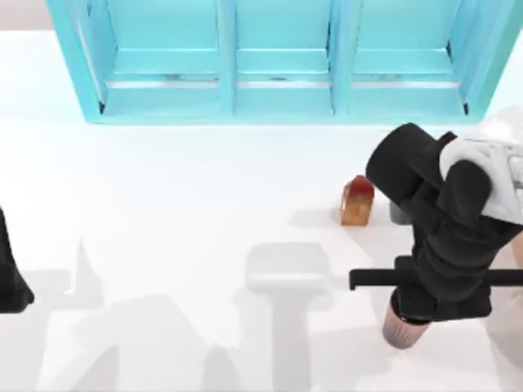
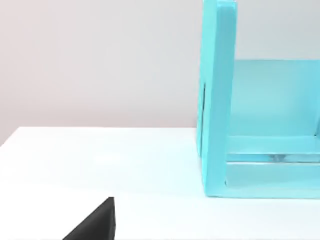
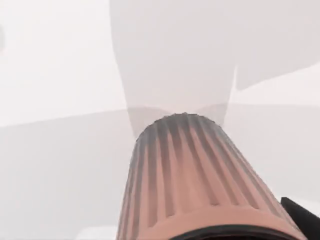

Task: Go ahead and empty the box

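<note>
Right arm over the table's right side with a ribbed cup under its wrist; left arm parked at the left edge.

My right gripper (image 1: 409, 314) sits above a ribbed, salmon-pink cup (image 1: 402, 331), seen close up from my right wrist (image 3: 200, 185); the cup is not held yet, and my fingers are mostly hidden by the wrist. A small red-and-orange carton (image 1: 357, 201) stands on the white table (image 1: 180, 212), just left of my right arm. The turquoise shelf unit (image 1: 282, 61) spans the far edge of the table. I cannot tell where the box is, nor whether my left gripper is spread or closed.
</note>
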